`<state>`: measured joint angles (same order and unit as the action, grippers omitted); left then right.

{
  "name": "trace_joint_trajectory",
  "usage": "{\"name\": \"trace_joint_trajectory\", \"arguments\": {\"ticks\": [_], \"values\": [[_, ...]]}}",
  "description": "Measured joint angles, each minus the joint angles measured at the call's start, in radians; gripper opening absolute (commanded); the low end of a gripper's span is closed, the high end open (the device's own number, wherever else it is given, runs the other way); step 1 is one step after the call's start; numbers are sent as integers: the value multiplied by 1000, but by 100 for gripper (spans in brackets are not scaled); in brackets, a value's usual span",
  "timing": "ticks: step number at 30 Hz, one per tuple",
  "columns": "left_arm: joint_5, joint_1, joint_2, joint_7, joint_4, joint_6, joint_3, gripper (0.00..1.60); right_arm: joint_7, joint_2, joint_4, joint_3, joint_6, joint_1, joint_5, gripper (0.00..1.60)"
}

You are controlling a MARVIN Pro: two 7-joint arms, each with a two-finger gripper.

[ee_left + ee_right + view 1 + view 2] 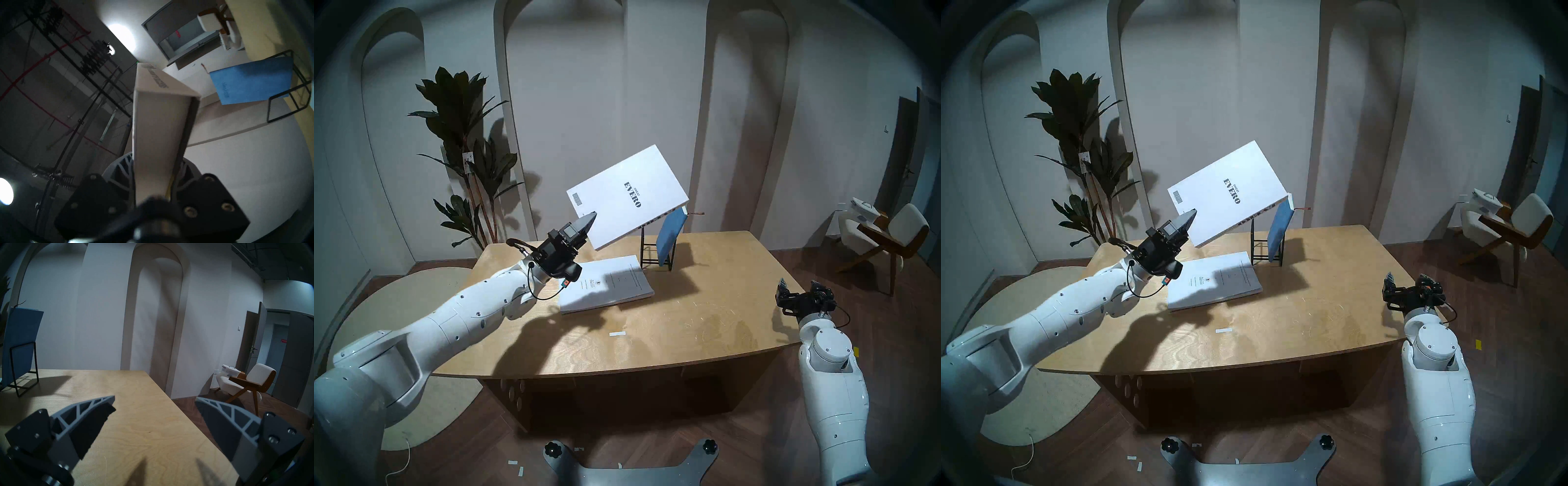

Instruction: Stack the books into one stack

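Note:
My left gripper is shut on a corner of the thick white "EVERO" book and holds it tilted in the air above the table; the left wrist view shows the book edge-on between the fingers. The thin white paper booklet lies flat on the table below it. The blue notebook with a ribbon leans upright in the black wire stand; it also shows in the left wrist view and right wrist view. My right gripper is open and empty at the table's right edge.
The wooden table has a small white tape strip near the middle front. A potted plant stands behind the table's left corner. An armchair stands on the floor at the far right.

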<state>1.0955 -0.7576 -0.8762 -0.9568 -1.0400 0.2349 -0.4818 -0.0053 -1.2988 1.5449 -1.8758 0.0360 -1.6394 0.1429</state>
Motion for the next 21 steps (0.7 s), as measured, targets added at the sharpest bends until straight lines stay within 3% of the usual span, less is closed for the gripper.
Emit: {"name": "trace_joint_trajectory", "arguments": {"ticks": [9, 21], "values": [[28, 55, 65, 188, -8, 133, 22, 0, 1, 0, 2, -1, 0, 0, 0, 160], [-40, 114, 88, 446, 5, 334, 30, 0, 0, -2, 9, -4, -1, -1, -1, 160]]}}
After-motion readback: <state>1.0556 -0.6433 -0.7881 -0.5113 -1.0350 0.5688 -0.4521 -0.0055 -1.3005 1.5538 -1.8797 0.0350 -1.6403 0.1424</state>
